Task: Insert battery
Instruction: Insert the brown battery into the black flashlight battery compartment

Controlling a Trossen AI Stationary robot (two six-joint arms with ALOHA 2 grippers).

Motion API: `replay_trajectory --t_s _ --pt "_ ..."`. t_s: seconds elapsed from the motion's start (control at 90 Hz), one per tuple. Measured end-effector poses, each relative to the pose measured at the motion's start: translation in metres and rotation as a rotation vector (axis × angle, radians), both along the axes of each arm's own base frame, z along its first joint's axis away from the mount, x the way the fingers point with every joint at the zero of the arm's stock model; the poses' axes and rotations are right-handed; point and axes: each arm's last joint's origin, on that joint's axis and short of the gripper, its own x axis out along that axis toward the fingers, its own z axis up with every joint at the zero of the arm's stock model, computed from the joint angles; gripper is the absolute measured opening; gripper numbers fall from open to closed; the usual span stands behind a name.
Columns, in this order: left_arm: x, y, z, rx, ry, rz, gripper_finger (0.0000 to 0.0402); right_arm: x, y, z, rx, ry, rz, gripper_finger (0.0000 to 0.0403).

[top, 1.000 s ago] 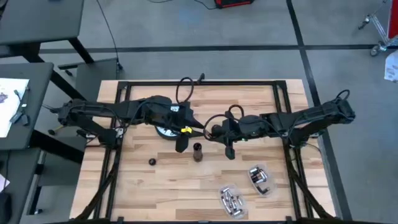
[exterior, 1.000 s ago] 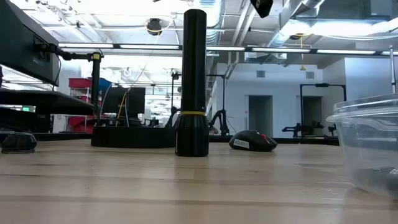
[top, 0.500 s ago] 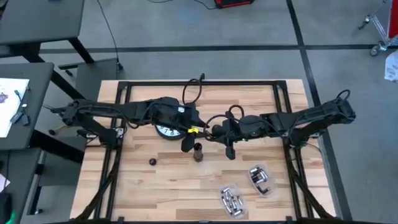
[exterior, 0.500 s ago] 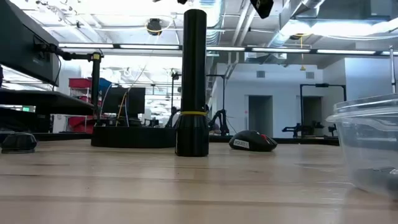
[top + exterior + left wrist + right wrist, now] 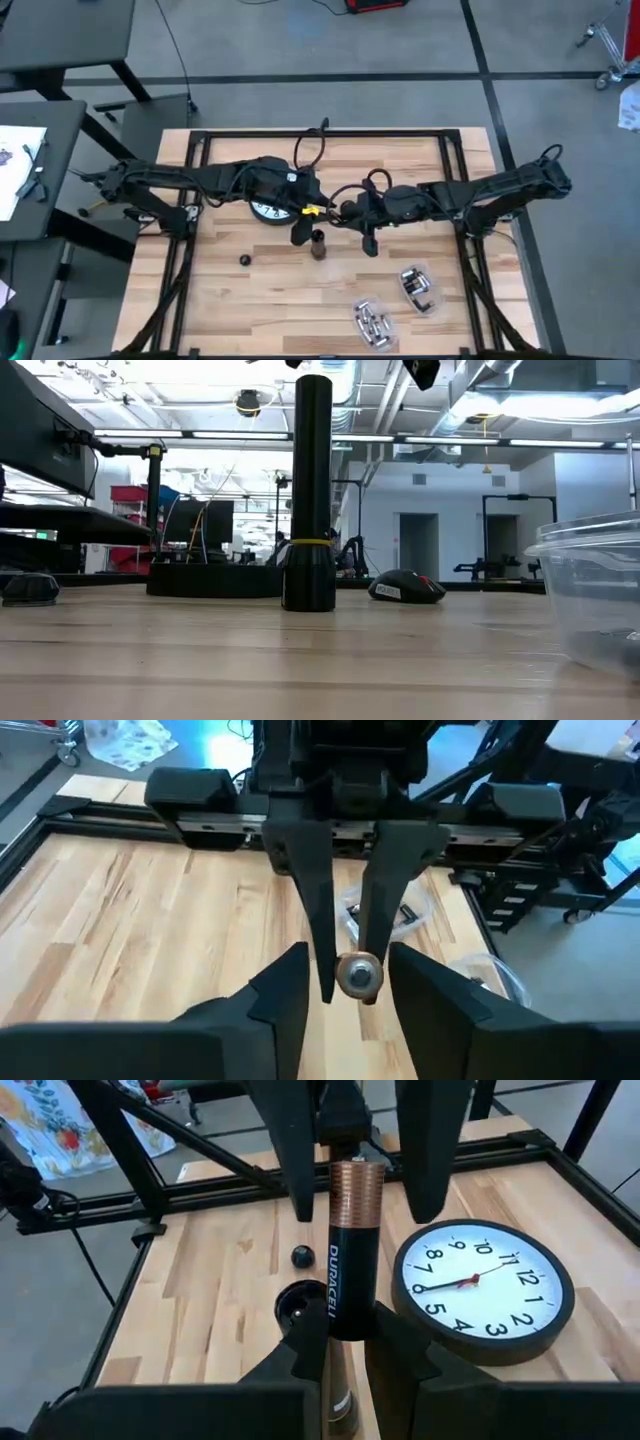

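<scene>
Wooden table; battery upright in right hand.

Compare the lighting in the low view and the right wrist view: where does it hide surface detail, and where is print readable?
Low view: bright ceiling lights behind the upright flashlight leave it mostly black, though its yellow ring still shows. Right wrist view: even light, so the battery shows its Duracell lettering and a sheen on its copper end, and the clock numerals read clearly.

high: overhead, straight down, whole table | low: tabletop level, facing room | wrists: close, facing each other | shared: upright flashlight, frame centre in high and low
</scene>
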Motion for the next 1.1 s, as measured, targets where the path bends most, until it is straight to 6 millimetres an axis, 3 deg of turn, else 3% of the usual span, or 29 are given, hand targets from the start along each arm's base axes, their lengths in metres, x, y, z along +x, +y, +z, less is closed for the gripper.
replay_trajectory --t_s 0.478,0.744,1.1 --pt "0.0 0.0 -0.001 0.011 0.005 -0.011 0.0083 0.0 0.0 0.0 0.0 0.0 0.0 0.0028" --pt "0.005 -0.001 -0.004 0.018 0.004 -0.027 0.002 -0.001 0.0 -0.001 -0.005 0.014 0.003 0.0028" --pt "0.017 -0.002 -0.016 -0.025 0.031 -0.051 0.002 -0.001 0.001 -0.004 -0.003 0.039 0.01 0.0033"
